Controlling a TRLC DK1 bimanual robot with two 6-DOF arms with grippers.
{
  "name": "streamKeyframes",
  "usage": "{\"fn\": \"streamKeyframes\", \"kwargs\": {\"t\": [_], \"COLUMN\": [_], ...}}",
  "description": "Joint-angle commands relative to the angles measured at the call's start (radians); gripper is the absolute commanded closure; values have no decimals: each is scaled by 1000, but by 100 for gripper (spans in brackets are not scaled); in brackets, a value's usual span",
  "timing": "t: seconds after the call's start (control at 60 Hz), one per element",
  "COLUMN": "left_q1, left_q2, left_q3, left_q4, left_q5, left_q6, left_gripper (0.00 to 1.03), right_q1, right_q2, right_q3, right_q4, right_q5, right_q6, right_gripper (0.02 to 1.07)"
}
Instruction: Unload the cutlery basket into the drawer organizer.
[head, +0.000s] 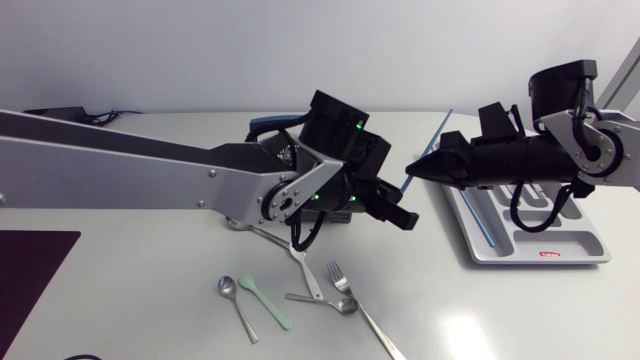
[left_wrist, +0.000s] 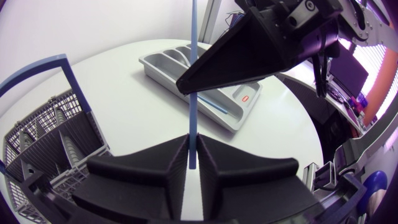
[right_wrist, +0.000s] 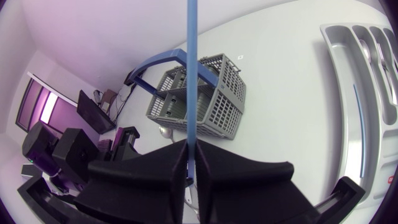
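I have the blue stick pinched in two places: my left gripper stands narrow, both fingers pressed against the stick's lower end, and my right gripper is closed on the same stick further along, so the stick runs straight out from between my left jaws and on past the right ones, its far end free. This looks like the middle of a handover, and neither side has let go. The cutlery basket sits beside and below my left jaws and well ahead of my right ones; from here its compartments look mostly emptied, though I cannot see to the bottom of every one. The drawer organizer lies ahead of my left jaws, past the right gripper, and beside my right jaws. A second blue stick already lies in one of its long slots, with some metal pieces in another. A fork, a green spoon and a metal spoon, with other loose pieces, lie on the table under my left arm. So I judge the job partly done: this stick and those pieces remain.
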Motion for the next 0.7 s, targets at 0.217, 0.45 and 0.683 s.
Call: {"fn": "streamKeyframes", "kwargs": {"t": [0.217,0.45,0.683], "left_q1": [38,70,85], "left_q2": [-142,-211,-245], "left_q3": [3,-8,-77], "left_q4": [-23,-172,-344], "left_q5": [-44,-59,-66], "left_q6": [84,265,489], "left_gripper": [12,9,8], "right_q1": [-61,-204,-337], "right_q2": [-1,66,188], "right_q3": [27,111,179], "right_q4": [-84,-285,-389], "right_q5": [-12,92,267], "right_q6": [-72,-327,-568], "right_gripper": [101,101,101]}}
